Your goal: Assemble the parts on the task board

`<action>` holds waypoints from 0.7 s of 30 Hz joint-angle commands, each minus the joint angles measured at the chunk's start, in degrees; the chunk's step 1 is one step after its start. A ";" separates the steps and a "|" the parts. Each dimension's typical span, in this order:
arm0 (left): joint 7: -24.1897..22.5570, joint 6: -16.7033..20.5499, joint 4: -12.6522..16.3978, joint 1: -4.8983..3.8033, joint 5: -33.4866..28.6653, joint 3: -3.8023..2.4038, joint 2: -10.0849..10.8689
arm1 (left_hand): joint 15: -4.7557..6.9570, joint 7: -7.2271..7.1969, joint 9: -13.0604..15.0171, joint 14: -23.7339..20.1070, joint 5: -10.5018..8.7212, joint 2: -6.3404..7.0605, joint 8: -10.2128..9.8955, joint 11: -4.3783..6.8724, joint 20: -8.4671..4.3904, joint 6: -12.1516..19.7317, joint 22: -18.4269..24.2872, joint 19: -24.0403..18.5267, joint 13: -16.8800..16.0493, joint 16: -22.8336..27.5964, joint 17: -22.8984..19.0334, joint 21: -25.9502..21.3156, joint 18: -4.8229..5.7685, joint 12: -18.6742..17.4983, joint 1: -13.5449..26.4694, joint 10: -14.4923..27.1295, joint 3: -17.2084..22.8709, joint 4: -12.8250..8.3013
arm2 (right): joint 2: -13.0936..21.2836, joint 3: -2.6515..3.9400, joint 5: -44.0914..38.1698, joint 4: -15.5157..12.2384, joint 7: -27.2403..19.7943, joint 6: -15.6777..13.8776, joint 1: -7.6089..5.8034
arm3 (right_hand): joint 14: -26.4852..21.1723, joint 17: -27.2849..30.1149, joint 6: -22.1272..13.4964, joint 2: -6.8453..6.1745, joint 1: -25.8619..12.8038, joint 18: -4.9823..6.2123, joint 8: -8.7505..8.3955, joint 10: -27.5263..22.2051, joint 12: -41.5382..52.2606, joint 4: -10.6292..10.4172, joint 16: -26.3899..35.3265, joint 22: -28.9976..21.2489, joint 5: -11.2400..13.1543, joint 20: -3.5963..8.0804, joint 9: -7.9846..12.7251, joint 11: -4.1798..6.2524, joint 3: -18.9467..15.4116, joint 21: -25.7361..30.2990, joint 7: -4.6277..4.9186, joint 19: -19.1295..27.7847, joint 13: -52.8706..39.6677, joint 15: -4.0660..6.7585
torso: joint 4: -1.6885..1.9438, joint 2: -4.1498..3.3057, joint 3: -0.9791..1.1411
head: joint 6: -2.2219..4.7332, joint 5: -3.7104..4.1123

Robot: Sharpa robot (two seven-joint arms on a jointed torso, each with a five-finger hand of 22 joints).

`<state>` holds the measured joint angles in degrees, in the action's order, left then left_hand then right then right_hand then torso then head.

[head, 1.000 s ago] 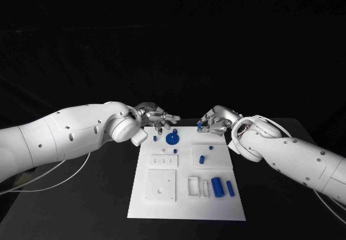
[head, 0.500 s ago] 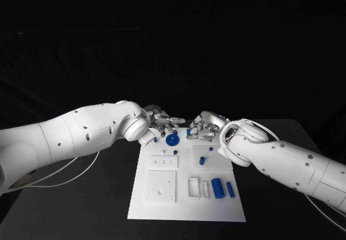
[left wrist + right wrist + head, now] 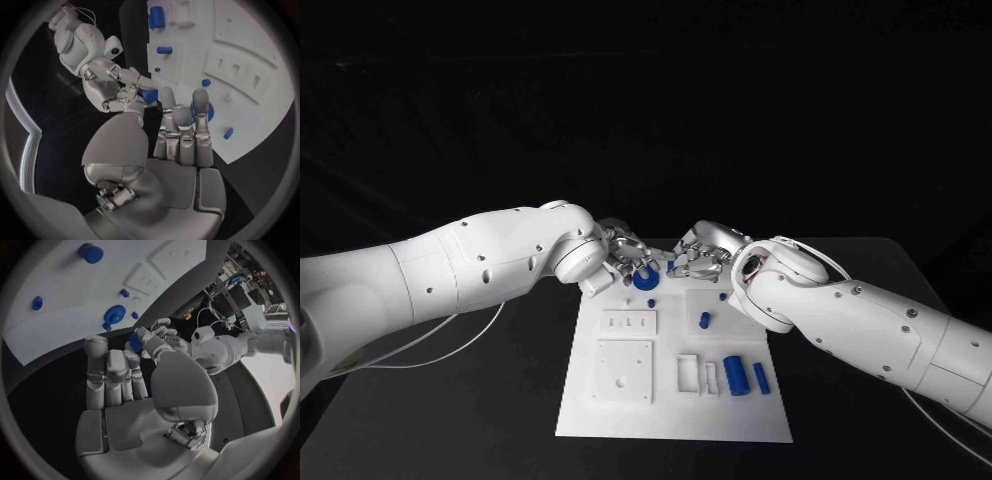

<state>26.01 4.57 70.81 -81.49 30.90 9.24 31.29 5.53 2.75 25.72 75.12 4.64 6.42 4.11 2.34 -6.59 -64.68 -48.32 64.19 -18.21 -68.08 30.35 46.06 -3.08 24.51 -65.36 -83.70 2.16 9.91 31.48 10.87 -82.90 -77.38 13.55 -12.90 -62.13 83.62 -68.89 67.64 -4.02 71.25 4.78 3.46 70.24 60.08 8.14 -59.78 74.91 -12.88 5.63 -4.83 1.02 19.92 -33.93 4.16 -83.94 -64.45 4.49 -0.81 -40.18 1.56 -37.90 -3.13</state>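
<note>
Blue parts sit scattered across the white task board [image 3: 672, 400]: two cylinders [image 3: 736, 375] loose at five o'clock, a round disc [image 3: 646, 281] at twelve. Right hand [image 3: 700, 256] pinches a small blue piece [image 3: 135, 341] at its fingertips, above the board's far edge. Left hand [image 3: 630, 262] hovers opposite, fingers straight, holding nothing. By my reckoning, most assembling remains.

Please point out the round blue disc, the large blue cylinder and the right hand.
round blue disc [image 3: 115, 314]: right wrist view, on its flat face.
large blue cylinder [image 3: 736, 375]: head view, middle of its side.
right hand [image 3: 700, 258]: head view, on the silver knuckles.
</note>
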 commanded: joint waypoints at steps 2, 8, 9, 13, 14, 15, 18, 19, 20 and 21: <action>1.43 -3.13 0.37 -0.06 1.25 0.00 -0.30 | -0.01 -0.11 0.18 -0.52 0.12 -0.41 -0.29 0.06 0.01 -0.03 -1.23 0.49 -0.08 -0.18 -0.10 -1.05 0.52 -0.35 0.48 0.39 -0.03 -0.47 | -0.44 -0.01 -1.00 0.06 1.00 0.16 -0.01 | 0.20 -0.03 -0.19 -0.35 -0.08 -0.18 0.17 -0.05 -0.25 0.01 0.21 3.91 -0.32 0.37 0.01 0.24 0.24 -0.17 -0.09 -2.96 0.07 0.30 | 0.00 -0.02 0.06 | -0.04 0.15; 1.21 -3.22 0.65 -0.04 1.18 0.01 -0.37 | -0.05 -0.05 0.19 -0.55 0.12 -0.91 -0.28 0.01 0.03 0.08 -8.66 2.59 -0.05 -0.20 -0.30 -7.22 0.69 -0.44 0.49 0.47 -0.19 -1.01 | -0.94 -0.12 -1.02 0.28 1.03 0.66 -0.01 | 0.18 -0.01 -0.15 -0.34 -0.09 -0.18 0.17 -0.07 -0.28 0.00 0.25 3.92 -0.43 0.37 -0.02 0.25 0.34 -0.24 -0.09 -2.95 0.09 0.30 | 0.03 -0.07 0.01 | 0.00 0.40; 1.16 -3.20 0.67 -0.03 1.18 0.01 -0.38 | -0.06 -0.07 0.17 -0.55 0.20 -1.13 -0.29 0.06 0.01 0.10 -9.01 2.67 -0.04 -0.19 -0.32 -7.63 0.69 -0.44 0.44 0.48 -0.32 -1.31 | -1.01 -0.16 -1.02 0.31 1.03 0.75 -0.01 | 0.18 -0.01 -0.15 -0.34 -0.09 -0.18 0.17 -0.07 -0.28 0.00 0.25 3.92 -0.43 0.37 -0.02 0.25 0.34 -0.24 -0.09 -2.95 0.09 0.30 | 0.02 -0.06 0.02 | 0.02 0.39; 0.93 -3.13 0.69 0.00 0.50 0.01 -0.45 | -0.05 0.02 0.12 -0.62 0.55 -2.39 -0.29 -0.02 0.03 0.18 -10.26 3.08 -0.03 -0.06 -0.41 -8.70 0.72 -0.48 0.36 0.58 -0.78 -2.45 | -1.23 -0.34 -1.06 0.35 1.07 1.15 0.00 | 0.19 -0.01 -0.08 -0.34 -0.16 -0.18 0.18 -0.06 -0.26 -0.02 0.23 3.90 -0.56 0.37 -0.07 0.27 0.37 -0.24 -0.12 -2.94 0.07 0.31 | 0.04 -0.07 0.03 | -0.12 0.41; 0.90 -3.10 0.70 0.01 0.29 0.01 -0.47 | -0.07 0.05 0.10 -0.62 0.81 -2.93 -0.29 -0.04 0.06 0.25 -10.55 3.16 -0.03 -0.04 -0.45 -9.00 0.70 -0.50 0.30 0.67 -1.10 -3.00 | -1.27 -0.38 -1.14 0.33 1.08 1.24 0.00 | 0.18 0.01 -0.05 -0.32 -0.19 -0.18 0.19 -0.07 -0.27 -0.05 0.27 3.90 -0.56 0.37 -0.08 0.26 0.37 -0.22 -0.13 -2.94 0.08 0.30 | 0.05 -0.08 0.04 | -0.14 0.44; 0.87 -3.07 0.70 0.01 0.17 0.01 -0.49 | -0.08 0.06 0.08 -0.65 1.39 -3.38 -0.28 -0.05 0.06 0.29 -10.76 3.21 -0.03 -0.01 -0.48 -9.19 0.71 -0.49 0.20 0.70 -1.34 -3.49 | -1.29 -0.40 -1.19 0.32 1.09 1.30 0.00 | 0.18 0.01 -0.05 -0.32 -0.19 -0.18 0.19 -0.07 -0.27 -0.05 0.27 3.90 -0.56 0.37 -0.08 0.26 0.37 -0.22 -0.13 -2.94 0.08 0.30 | 0.05 -0.06 0.04 | -0.15 0.44; 0.81 -2.94 0.67 0.03 -0.07 0.01 -0.52 | -0.08 0.10 0.03 -0.72 2.13 -4.54 -0.29 -0.07 0.08 0.27 -11.36 3.35 0.02 0.11 -0.59 -9.81 0.73 -0.55 0.06 0.79 -2.22 -4.73 | -1.31 -0.45 -1.29 0.31 1.11 1.51 0.00 | 0.18 0.01 -0.05 -0.32 -0.19 -0.18 0.19 -0.07 -0.27 -0.05 0.27 3.90 -0.56 0.37 -0.08 0.26 0.37 -0.22 -0.13 -2.94 0.08 0.30 | 0.04 -0.05 0.06 | -0.14 0.42; 0.79 -2.85 0.65 0.03 -0.12 0.01 -0.53 | -0.07 0.10 0.05 -0.69 2.32 -5.07 -0.29 -0.05 0.07 0.20 -11.63 3.46 0.04 0.10 -0.60 -10.06 0.74 -0.57 -0.10 0.79 -2.56 -5.30 | -1.32 -0.47 -1.31 0.31 1.12 1.60 0.00 | 0.19 0.02 0.02 -0.33 -0.18 -0.19 0.18 -0.06 -0.26 -0.02 0.27 3.89 -0.68 0.37 -0.13 0.28 0.37 -0.22 -0.16 -2.93 0.07 0.32 | 0.02 -0.03 0.05 | -0.16 0.42; 0.77 -2.75 0.62 0.03 -0.16 0.01 -0.52 | -0.07 0.08 0.04 -0.69 2.47 -5.49 -0.28 -0.05 0.05 0.20 -11.90 3.58 0.05 0.11 -0.62 -10.33 0.75 -0.58 -0.17 0.79 -2.89 -5.75 | -1.32 -0.50 -1.33 0.31 1.14 1.71 0.00 | 0.19 0.02 0.02 -0.33 -0.18 -0.19 0.18 -0.06 -0.26 -0.02 0.27 3.89 -0.68 0.37 -0.13 0.28 0.37 -0.22 -0.16 -2.93 0.07 0.32 | -0.01 -0.03 0.04 | -0.19 0.44; 0.75 -2.68 0.61 0.04 -0.18 0.01 -0.50 | -0.07 0.05 0.03 -0.69 2.65 -5.92 -0.27 -0.03 0.05 0.16 -12.27 3.69 0.07 0.11 -0.64 -10.66 0.77 -0.59 -0.25 0.81 -3.25 -6.25 | -1.32 -0.53 -1.34 0.31 1.16 1.81 0.00 | 0.19 0.02 0.02 -0.33 -0.18 -0.19 0.18 -0.06 -0.26 -0.02 0.27 3.89 -0.68 0.37 -0.13 0.28 0.37 -0.22 -0.16 -2.93 0.07 0.32 | -0.03 -0.02 0.03 | -0.20 0.45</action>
<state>27.05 2.52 71.32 -81.44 31.42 9.27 30.93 5.58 2.75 25.82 74.77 7.21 0.76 4.11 2.25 -6.55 -64.68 -60.50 67.39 -18.20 -68.08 29.75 35.48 -3.08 24.22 -65.67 -83.20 -1.08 3.91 30.23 10.33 -83.40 -77.02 14.56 -12.27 -62.12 83.61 -68.89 67.44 -4.02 71.25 4.78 3.42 70.24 60.08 8.13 -59.78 74.91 -13.37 5.63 -4.82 1.01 19.94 -33.93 4.17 -83.94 -64.46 4.48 -0.77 -40.24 1.59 -38.07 -2.69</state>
